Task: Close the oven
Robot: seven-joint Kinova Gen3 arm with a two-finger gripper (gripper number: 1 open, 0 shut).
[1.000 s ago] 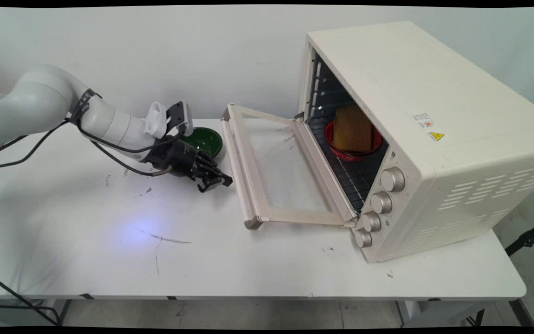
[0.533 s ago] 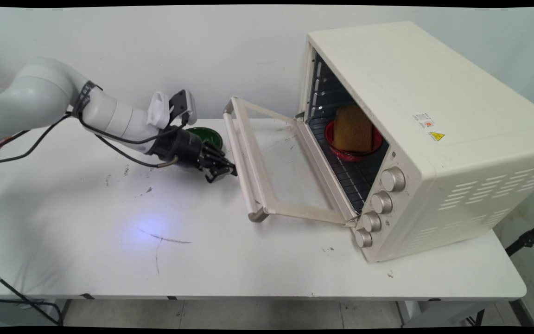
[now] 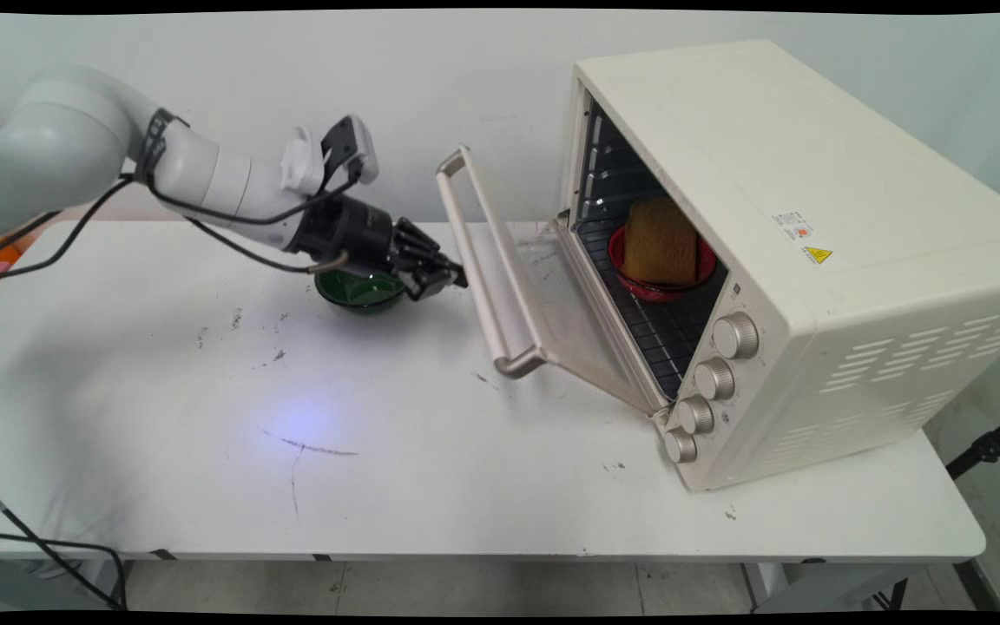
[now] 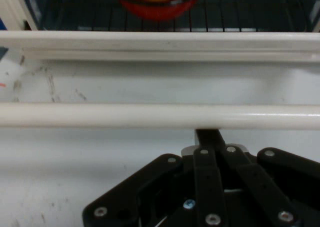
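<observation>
So the oven sits on the right side of the table, and its door is somewhere around halfway: not flat down, not shut, tilted up at a steep angle with the whole front gaping open. Inside on the rack there's a red bowl with a chunk of bread standing in it, so that stuff is in and the door just isn't closed on it. The gripper is right up against the door's handle, on the outer side, touching the bar about midway along. The fingers look pinched together with nothing between them, so it's not grabbing the handle, only the closed tip is against the bar from below. In the hand view the bar runs straight across just above the fingertip, with the door's glass and the red bowl beyond it. The arm reaches in from the left, stretched nearly level over the table with the wrist dipping slightly toward the oven and black cables looping under it. A green bowl sits on the table right beneath the wrist, near the gripper but not touching it as far as I can see, and well clear of the door
</observation>
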